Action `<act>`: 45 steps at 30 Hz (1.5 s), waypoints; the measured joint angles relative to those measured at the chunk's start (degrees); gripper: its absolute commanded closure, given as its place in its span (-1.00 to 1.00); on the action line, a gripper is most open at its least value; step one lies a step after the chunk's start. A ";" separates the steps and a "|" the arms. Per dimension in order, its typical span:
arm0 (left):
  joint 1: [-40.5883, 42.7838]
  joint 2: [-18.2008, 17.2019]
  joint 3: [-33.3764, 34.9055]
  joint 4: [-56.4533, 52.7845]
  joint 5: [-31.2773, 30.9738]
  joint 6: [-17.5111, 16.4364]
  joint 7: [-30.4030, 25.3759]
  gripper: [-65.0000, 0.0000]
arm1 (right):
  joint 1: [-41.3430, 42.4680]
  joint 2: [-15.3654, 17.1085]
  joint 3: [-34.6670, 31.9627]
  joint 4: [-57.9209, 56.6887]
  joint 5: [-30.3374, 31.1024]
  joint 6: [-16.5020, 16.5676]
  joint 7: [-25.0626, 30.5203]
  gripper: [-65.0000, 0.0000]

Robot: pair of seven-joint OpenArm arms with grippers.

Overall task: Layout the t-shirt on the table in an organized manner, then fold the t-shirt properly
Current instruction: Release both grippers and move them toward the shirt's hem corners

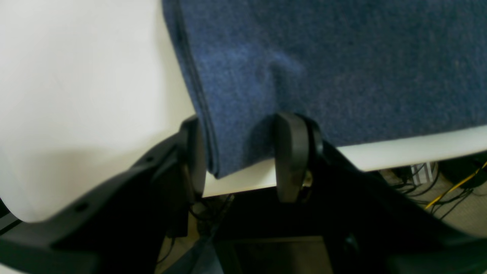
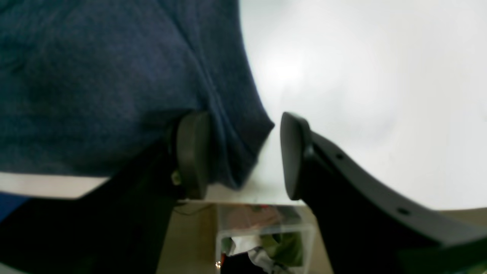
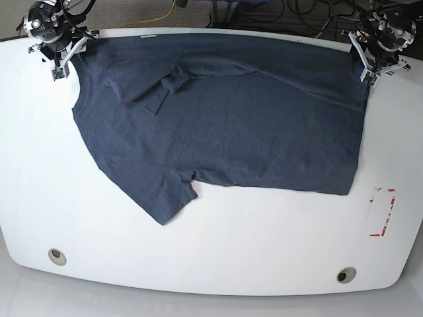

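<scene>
the shirt (image 3: pixel 225 119) is lying spread across the far half of the table (image 3: pixel 211 251), one sleeve folded over its chest. the left gripper (image 1: pixel 243 152) and right gripper (image 2: pixel 243 152) are hovering above its far corners, jaws part open, neither pinching the shirt.

t-shirt (image 3: pixel 231 125) spread across table (image 3: pixel 218 251), gripper at each far corner

The t-shirt (image 1: pixel 342 76) runs off both blurred wrist views; its lettering is hidden.
</scene>
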 measured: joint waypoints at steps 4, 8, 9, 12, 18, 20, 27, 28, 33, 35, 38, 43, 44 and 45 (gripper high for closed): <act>-0.07 -1.05 0.04 -0.17 -0.11 -0.22 0.04 0.17 | -0.15 -0.02 0.02 2.84 -0.74 -0.04 -0.11 0.11; -0.17 -1.46 -0.83 -0.35 0.33 -0.20 0.61 0.17 | 0.02 0.31 0.00 4.55 -0.63 -0.02 0.13 0.11; -0.20 -1.46 -1.22 -0.42 0.61 -0.20 0.66 0.17 | 0.02 0.35 0.00 4.68 -0.59 -0.04 0.13 0.11; 0.02 -2.40 -1.42 -0.42 1.18 -0.17 1.77 0.17 | -0.02 0.98 0.00 4.70 -0.68 -0.02 0.07 0.11; 0.07 -3.54 -0.90 -0.48 2.36 -0.13 2.60 0.01 | 0.83 2.34 0.02 4.79 -0.74 -0.04 -0.09 0.11; 0.26 -3.45 -0.87 -0.48 2.45 0.13 2.54 -0.09 | 1.11 2.32 0.00 4.83 -0.68 -0.04 0.13 0.11; -0.22 -3.85 0.79 -0.02 2.51 0.92 6.25 -0.16 | 1.66 2.32 -0.04 4.83 -0.74 -0.04 -0.22 0.11; -0.35 -3.80 0.90 0.02 2.71 0.92 6.43 -0.16 | 1.84 2.32 -0.04 4.83 -0.72 -0.02 -0.22 0.11; -0.48 -3.80 1.03 0.07 2.69 0.94 6.60 -0.15 | 2.43 2.43 -0.28 4.83 -0.52 -0.02 -0.02 0.11; -1.07 -3.74 0.28 0.07 2.60 0.63 7.10 -0.15 | 2.58 2.34 -0.31 4.83 -0.52 0.00 -0.07 0.11; -2.49 -3.23 -2.05 0.07 1.97 -0.52 8.02 -0.15 | 2.82 2.34 -0.33 4.83 -0.52 0.02 -0.13 0.11; -5.92 -3.02 -5.62 0.52 3.02 -0.37 9.29 -0.15 | 4.76 2.34 -0.33 4.83 -0.72 0.04 -0.33 0.11; -6.73 -3.19 -5.75 0.66 3.43 -0.26 9.40 -0.15 | 5.35 2.47 -0.33 4.81 -0.74 0.13 -0.31 0.11; -7.45 -3.30 -5.75 0.74 3.45 0.02 9.38 -0.15 | 5.64 2.69 -0.33 4.83 -0.63 0.17 -0.28 0.11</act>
